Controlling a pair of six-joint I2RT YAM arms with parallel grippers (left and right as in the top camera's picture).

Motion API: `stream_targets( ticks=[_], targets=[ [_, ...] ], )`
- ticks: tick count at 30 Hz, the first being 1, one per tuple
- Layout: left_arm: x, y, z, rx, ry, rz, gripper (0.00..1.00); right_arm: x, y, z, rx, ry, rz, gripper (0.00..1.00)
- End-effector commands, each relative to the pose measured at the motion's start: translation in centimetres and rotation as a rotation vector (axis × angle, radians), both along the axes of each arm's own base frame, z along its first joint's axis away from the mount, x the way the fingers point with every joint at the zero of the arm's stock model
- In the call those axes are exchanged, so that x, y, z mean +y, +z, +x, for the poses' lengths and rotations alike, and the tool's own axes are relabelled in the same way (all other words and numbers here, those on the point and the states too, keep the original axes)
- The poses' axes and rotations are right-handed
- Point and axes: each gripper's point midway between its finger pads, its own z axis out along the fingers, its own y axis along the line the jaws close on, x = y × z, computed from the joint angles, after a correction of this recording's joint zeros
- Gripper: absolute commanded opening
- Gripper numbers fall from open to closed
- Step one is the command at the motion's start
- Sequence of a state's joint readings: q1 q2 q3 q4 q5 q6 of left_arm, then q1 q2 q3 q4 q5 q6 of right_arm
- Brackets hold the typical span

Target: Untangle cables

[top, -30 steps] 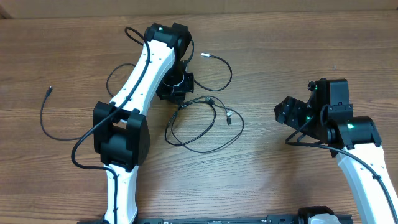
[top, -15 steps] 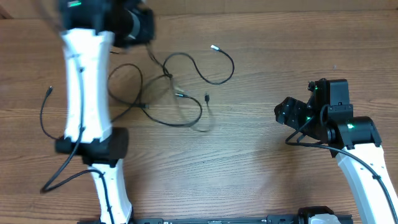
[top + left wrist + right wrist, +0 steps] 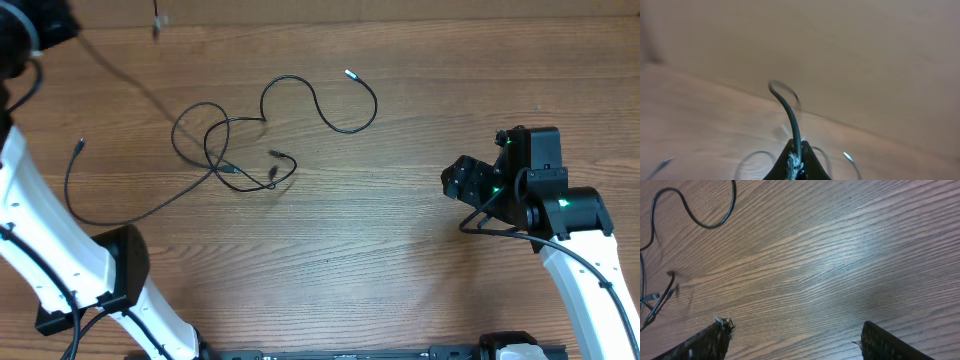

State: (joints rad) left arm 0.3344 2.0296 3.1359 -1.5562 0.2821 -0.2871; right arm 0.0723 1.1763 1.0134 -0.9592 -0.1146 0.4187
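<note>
Since a second ago the left arm (image 3: 60, 250) has swung from over the middle of the worktop (image 3: 400, 290) out to the 10 o'clock corner. It has dragged the cables (image 3: 232, 160) along, and the wide loops have drawn into a tighter bunch just toward 9 o'clock of centre. One strand (image 3: 790, 115) rises, blurred, from that bunch toward the 11 o'clock corner. A silver-tipped plug (image 3: 348, 73) lies at 1 o'clock of the bunch, and a cord (image 3: 70, 190) curves from near the 9 o'clock edge into the bunch.

The step in hand looks like drawing one cable out of the tangle. It likely goes best with a slow pull in line with the strand, so crossing loops slide off rather than cinch. Pinning the bunch with the other arm would probably help.

The left jaws are clamped fully shut on the strand, which leaves their tips and arches upward. The right arm (image 3: 570, 240) sits at 3 o'clock, well apart from the cables. The right jaws stand wide over bare wood, holding and touching nothing.
</note>
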Motion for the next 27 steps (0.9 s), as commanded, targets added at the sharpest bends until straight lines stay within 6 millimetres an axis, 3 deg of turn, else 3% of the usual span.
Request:
stream_targets(
  ticks=[1,7,10,13,17,27],
  targets=[
    [6.5,-0.1,-1.6,0.004,0.293,-0.017,0.04,-0.2,0.8,0.4,-0.028,-0.008,-0.005,0.81],
    [13.8,2.0,-4.3,-0.11,0.554,-0.084,0.04,-0.3,0.8,0.4,-0.029,-0.014,-0.015,0.81],
    [16.1,2.7,-5.5,-0.155,0.643,-0.098,0.04,-0.5,0.8,0.5,-0.03,-0.017,-0.021,0.81],
    [16.2,2.7,-5.5,-0.157,0.645,-0.099,0.04,-0.5,0.8,0.5,-0.033,-0.018,-0.021,0.81],
    [15.6,1.4,-4.8,-0.102,0.624,-0.104,0.04,-0.5,0.8,0.6,-0.035,-0.018,-0.02,0.81],
    [16.3,-1.5,-3.0,-0.015,0.615,-0.136,0.04,-0.5,0.8,0.6,-0.034,-0.018,-0.02,0.81]
  ],
)
